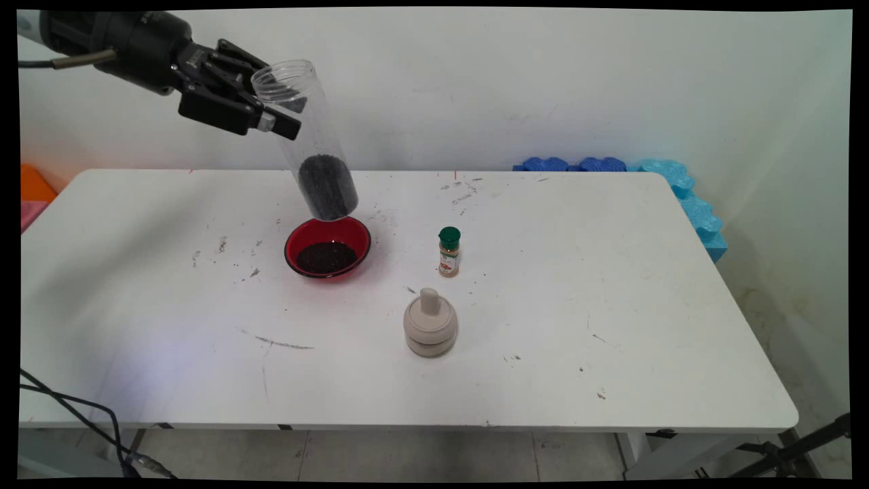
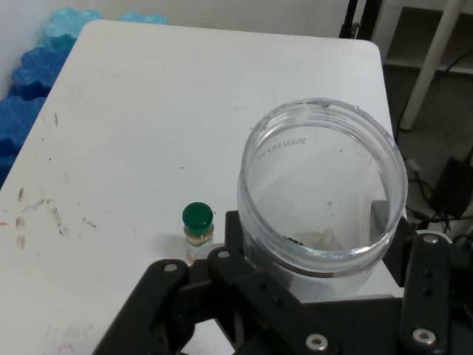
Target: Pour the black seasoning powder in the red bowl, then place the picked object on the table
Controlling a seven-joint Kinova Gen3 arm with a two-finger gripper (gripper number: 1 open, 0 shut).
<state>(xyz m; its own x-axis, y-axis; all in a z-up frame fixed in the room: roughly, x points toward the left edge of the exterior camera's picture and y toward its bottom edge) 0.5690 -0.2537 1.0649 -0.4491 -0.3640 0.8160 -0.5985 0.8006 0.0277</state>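
My gripper (image 1: pixel 275 112) is shut on a clear plastic jar (image 1: pixel 309 136), gripping it near its open mouth, high above the table's back left. The jar hangs nearly upright, tilted a little, with black grains settled in its bottom end (image 1: pixel 328 188). Directly below it stands a red bowl (image 1: pixel 328 247) with a heap of the same black grains inside. In the hand view the jar's open rim (image 2: pixel 323 185) fills the middle, with my gripper (image 2: pixel 310 259) round it; the black fingers are plainly visible along the bottom.
A small spice bottle with a green cap (image 1: pixel 449 251) (image 2: pixel 197 231) stands right of the bowl. A beige lidded pot with a knob (image 1: pixel 430 327) sits nearer the front. Blue foam pieces (image 1: pixel 652 178) line the table's far right corner. Black cables (image 1: pixel 75 414) hang at the front left.
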